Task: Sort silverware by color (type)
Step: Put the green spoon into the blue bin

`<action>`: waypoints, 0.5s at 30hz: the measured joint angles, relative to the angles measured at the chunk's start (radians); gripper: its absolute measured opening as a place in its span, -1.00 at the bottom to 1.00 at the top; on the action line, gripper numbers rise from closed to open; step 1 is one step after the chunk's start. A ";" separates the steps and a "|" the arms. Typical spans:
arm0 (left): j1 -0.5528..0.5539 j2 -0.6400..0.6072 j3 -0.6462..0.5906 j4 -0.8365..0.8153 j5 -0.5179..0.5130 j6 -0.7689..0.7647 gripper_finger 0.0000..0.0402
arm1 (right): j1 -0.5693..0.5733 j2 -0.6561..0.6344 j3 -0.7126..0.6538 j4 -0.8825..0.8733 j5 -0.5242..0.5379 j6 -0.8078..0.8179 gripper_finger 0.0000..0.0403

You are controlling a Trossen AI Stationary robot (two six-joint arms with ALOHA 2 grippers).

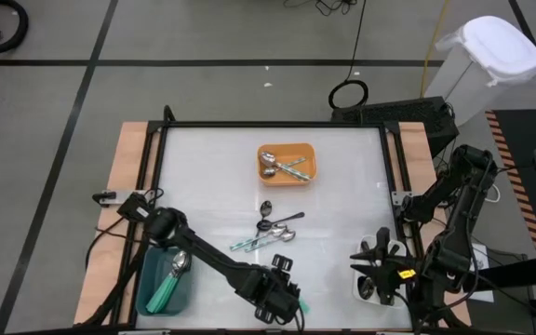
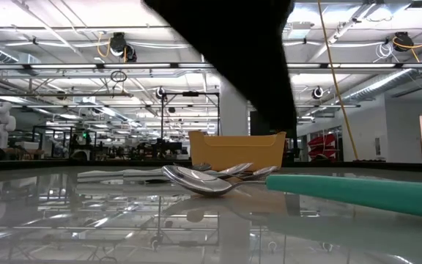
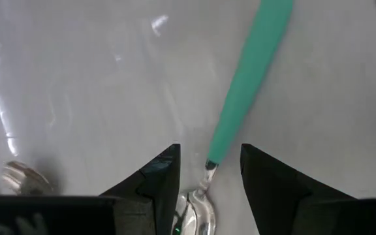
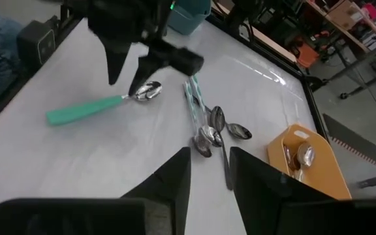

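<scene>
The left gripper [image 3: 209, 176] hovers near the table's [image 1: 342, 177] front edge, fingers spread on either side of a teal-handled spoon [image 3: 247, 85] lying flat there, not pinching it. The right gripper [image 4: 209, 173] waits over the white tray [image 1: 366, 288] at the front right corner, fingers apart and empty. More spoons [image 1: 273, 228] cluster mid-table; others lie in the orange tray [image 1: 307, 154] and the teal tray [image 1: 147, 302].
</scene>
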 joint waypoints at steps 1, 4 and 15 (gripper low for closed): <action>0.000 0.007 -0.001 -0.006 0.007 0.011 -0.20 | 0.000 0.000 0.000 0.004 0.000 0.000 -0.50; 0.005 0.033 -0.001 0.005 0.031 0.048 -0.20 | 0.000 0.000 0.000 0.016 -0.001 0.000 -0.50; 0.026 0.062 -0.001 -0.002 0.045 0.079 -0.21 | 0.000 0.000 0.000 0.019 0.000 -0.022 -0.50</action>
